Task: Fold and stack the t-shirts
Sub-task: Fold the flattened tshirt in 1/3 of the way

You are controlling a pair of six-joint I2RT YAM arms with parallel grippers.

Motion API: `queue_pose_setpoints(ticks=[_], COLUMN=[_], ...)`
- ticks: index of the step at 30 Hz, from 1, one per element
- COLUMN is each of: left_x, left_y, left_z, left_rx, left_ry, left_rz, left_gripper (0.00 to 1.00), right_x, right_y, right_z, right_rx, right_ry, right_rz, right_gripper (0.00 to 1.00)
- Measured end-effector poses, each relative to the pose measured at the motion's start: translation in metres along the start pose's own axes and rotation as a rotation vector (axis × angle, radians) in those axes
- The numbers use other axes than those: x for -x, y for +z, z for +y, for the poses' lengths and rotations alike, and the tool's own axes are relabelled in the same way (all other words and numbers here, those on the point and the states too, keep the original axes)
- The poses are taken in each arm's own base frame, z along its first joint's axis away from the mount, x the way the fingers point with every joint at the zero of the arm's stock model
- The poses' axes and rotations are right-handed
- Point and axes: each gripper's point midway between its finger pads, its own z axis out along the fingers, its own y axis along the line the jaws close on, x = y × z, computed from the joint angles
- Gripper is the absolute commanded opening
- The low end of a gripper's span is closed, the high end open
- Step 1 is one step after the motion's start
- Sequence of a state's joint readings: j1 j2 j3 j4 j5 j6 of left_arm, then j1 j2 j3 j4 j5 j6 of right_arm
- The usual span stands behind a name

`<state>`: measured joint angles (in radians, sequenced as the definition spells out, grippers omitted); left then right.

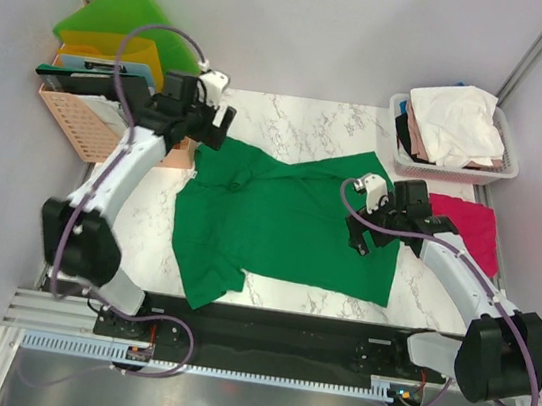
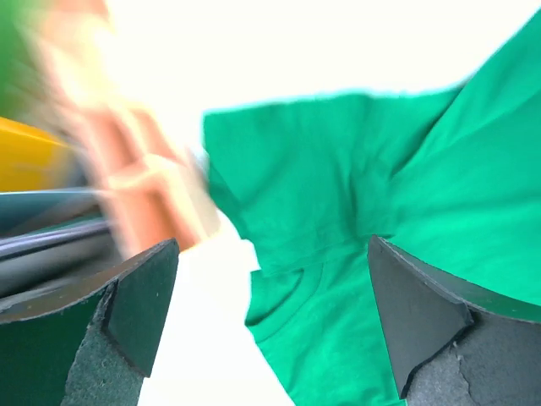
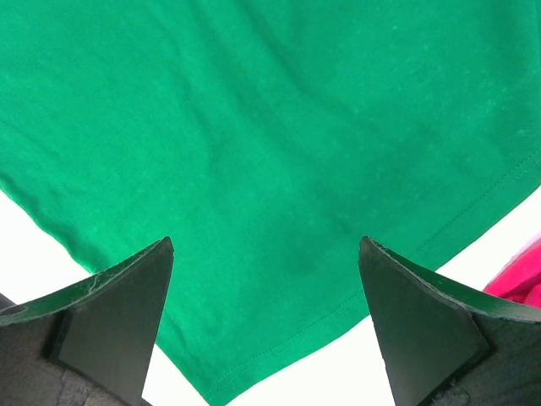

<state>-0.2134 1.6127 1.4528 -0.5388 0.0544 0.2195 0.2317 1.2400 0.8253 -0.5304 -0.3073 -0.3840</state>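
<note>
Green t-shirt point(image 1: 278, 226) (spread out), magenta t-shirt point(image 1: 480, 225) beside

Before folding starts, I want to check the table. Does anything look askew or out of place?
The green t-shirt lies spread but rotated and creased, not square to the table. The magenta t-shirt lies loose at the right edge. Clothes overflow the white basket.

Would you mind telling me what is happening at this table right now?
Two robot arms are working on a green t-shirt that lies spread out, not yet folded, on the marble table. The left claw hovers open near its far-left sleeve. The right claw hovers open above the hem on the right. Neither holds anything. A magenta t-shirt lies at the table's right edge, and more clothes sit in the white basket behind it.
</note>
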Motion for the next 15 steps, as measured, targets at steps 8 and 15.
queue_pose_setpoints(ticks=[8, 15], left_x=[0.074, -0.011], left_y=[-0.206, -0.153], left_z=[0.006, -0.009], left_rx=[0.125, 0.070], left_ry=[0.040, 0.053], left_rz=[-0.542, -0.277], left_gripper=[1.00, 1.00], right_x=[0.006, 0.037], right_y=[-0.007, -0.036], right_z=[0.000, -0.027], right_rx=[-0.014, -0.187], right_ry=[-0.010, 0.004], right_rz=[-0.027, -0.137], right_gripper=[0.98, 0.98])
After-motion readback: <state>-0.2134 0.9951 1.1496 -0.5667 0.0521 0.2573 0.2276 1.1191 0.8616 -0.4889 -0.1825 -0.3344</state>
